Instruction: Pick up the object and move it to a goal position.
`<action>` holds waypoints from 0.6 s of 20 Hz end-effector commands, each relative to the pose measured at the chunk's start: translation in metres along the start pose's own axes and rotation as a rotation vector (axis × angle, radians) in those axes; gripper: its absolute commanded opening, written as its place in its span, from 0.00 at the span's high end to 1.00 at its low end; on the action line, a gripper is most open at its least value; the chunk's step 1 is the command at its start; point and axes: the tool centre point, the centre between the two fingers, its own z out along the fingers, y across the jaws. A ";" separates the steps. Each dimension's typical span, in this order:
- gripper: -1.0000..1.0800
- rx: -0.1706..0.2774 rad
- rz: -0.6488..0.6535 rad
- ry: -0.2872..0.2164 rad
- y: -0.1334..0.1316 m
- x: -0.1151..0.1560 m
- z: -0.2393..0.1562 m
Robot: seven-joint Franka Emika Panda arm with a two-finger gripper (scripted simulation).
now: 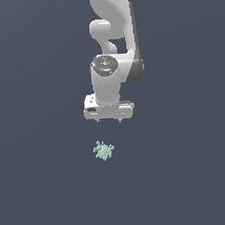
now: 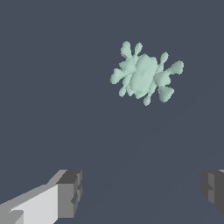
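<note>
Object: small pale mint-green lumpy spiky-knobbed thing (image 1: pixel 103 151) (image 2: pixel 145 74) lay on dark floor.
Gripper: white two-fingered gripper (image 1: pixel 109 119) (image 2: pixel 140 194) hung above the object, apart from it.
Jaws: spread wide, empty.

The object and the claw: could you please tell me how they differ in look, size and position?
Colour: the object is pale mint green; the claw is white with dark grey fingertips.
Shape: the object is lumpy with short spiky knobs; the claw is blocky and straight-edged.
Size: the object is much smaller than the claw.
Position: the object lies on the dark surface; the claw hangs apart from it, open and empty.
</note>
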 end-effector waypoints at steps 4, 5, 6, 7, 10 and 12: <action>0.04 -0.004 -0.012 0.000 -0.002 0.000 -0.001; 0.04 -0.008 -0.020 0.000 -0.003 -0.001 -0.001; 0.04 -0.012 -0.030 0.000 -0.005 -0.001 -0.002; 0.04 -0.017 -0.042 0.000 -0.007 -0.002 -0.003; 0.04 -0.026 -0.060 0.000 -0.012 -0.003 -0.005; 0.04 -0.028 -0.059 0.000 -0.012 -0.004 -0.006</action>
